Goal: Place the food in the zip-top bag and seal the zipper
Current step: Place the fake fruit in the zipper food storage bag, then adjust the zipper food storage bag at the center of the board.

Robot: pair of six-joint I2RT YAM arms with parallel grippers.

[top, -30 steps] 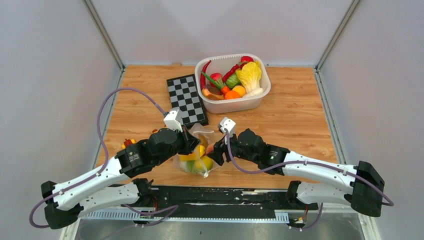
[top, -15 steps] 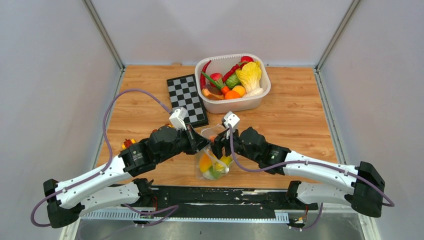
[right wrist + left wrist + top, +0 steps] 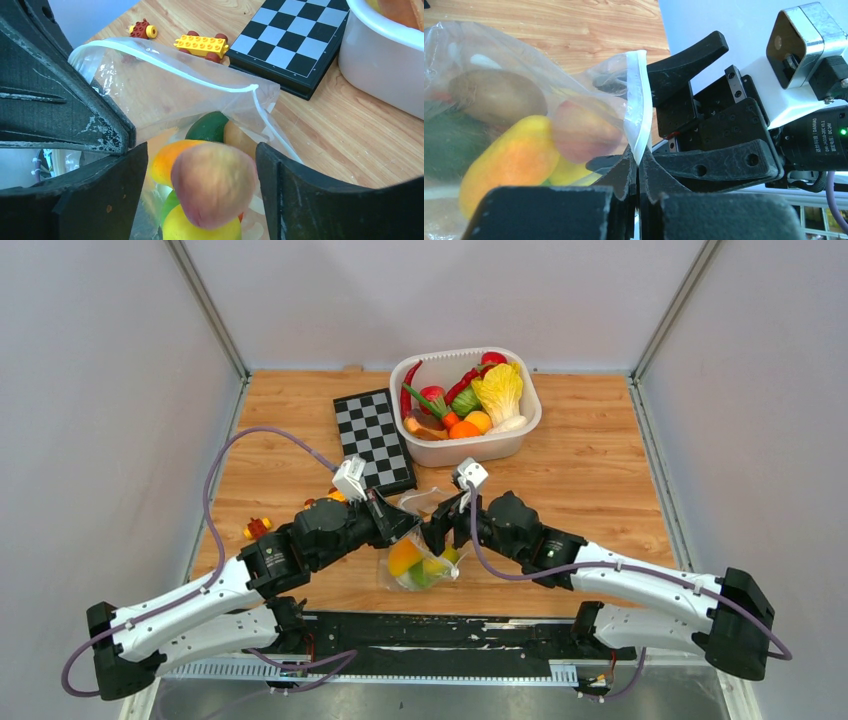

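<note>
My two arms reach in from the near edge of the wooden table [image 3: 590, 480] and meet at its middle, over the bag [image 3: 418, 562]. My left gripper [image 3: 638, 172] is clamped tight, its fingers pressed together on the lower end of the whitish zipper [image 3: 636, 110], which rises upright from between them. My right gripper [image 3: 200, 150] faces it from the other side with its jaws spread wide. The bag's upper part sits between the two fingers, and I cannot tell if either finger touches the plastic. The bag is a clear pouch bunched low between the grippers. I cannot tell whether its bottom rests on the wood. From my right wrist the zipper's two lips seem to curve apart, so the mouth looks open there. Food shows inside: a pink-and-yellow peach [image 3: 212, 182] on top, an orange-yellow mango [image 3: 509, 155] beside it, a brown kiwi [image 3: 496, 95], and a dark green piece [image 3: 207, 127] deeper in. Just beyond the bag, toward the left, a yellow brick car [image 3: 201, 45] and a smaller red car [image 3: 141, 30] lie on the wood. Farther back a black-and-white chessboard [image 3: 373, 440] lies flat. At the far side, just right of the board, stands a white tub [image 3: 470, 452] with more food: a pale yellow cabbage [image 3: 498, 390], red chillies [image 3: 462, 382], an orange [image 3: 463, 428] and other pieces too small to name.
</note>
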